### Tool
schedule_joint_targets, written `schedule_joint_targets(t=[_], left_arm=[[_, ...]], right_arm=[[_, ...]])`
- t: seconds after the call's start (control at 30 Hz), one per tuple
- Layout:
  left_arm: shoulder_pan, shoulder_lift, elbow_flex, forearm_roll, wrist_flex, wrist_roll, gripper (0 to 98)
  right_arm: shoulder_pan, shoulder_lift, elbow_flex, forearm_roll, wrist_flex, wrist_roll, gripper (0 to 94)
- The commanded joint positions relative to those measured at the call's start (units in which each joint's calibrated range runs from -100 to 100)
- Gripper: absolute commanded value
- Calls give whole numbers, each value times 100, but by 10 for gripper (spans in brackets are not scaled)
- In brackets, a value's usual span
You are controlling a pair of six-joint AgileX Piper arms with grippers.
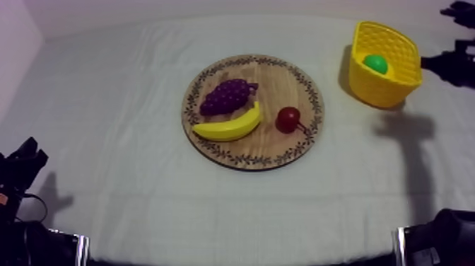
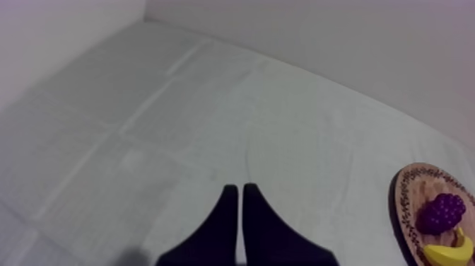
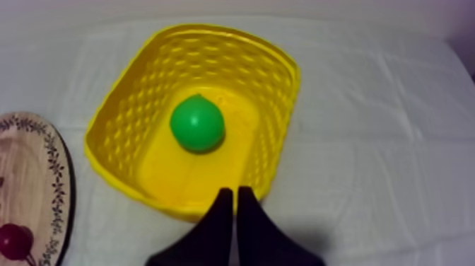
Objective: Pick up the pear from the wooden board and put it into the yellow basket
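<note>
Pear: sitting inside yellow basket, two o'clock off wooden board; probably feeling light, rigid, slick, best pinched across belly. Right gripper: hovering over basket rim, pressed together; left gripper: pressed together too.

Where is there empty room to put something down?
Wide bare cloth lies left of the wooden board and in front of it. A narrower strip runs between board and yellow basket. Crowded: grapes, banana and small red fruit on the board; pear in the basket.
</note>
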Motion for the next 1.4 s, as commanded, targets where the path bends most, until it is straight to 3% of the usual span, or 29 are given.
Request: schedule_joint_targets(t=[0.0, 0.13, 0.37, 0.6, 0.77, 1.0, 1.13, 1.37], left_arm=[[-3, -4, 4, -2, 1, -1, 1], [-3, -4, 4, -2, 1, 3, 1], [-3, -4, 4, -2, 1, 2, 1], [-3, -4, 4, -2, 1, 2, 1], [-3, -4, 4, -2, 1, 2, 1], [-3, -4, 4, -2, 1, 2, 1], [-3, -4, 4, -2, 1, 2, 1], [-3, -4, 4, -2, 1, 2, 1]], right_arm=[[-25, -1103, 1045, -300, -1, 396, 12], [-109, -2032, 1683, -19, 390, 170, 7], [-433, -3686, 2277, 578, 1651, -430, 6], [-720, -5122, 2838, 879, 2550, -778, 6], [-861, -5919, 3180, 1100, 2826, -1134, 6], [-846, -6277, 3314, 1115, 2807, -1327, 5], [-875, -6303, 3453, 1099, 2260, -1032, 5], [-885, -6311, 3504, 1089, 2050, -302, 5]])
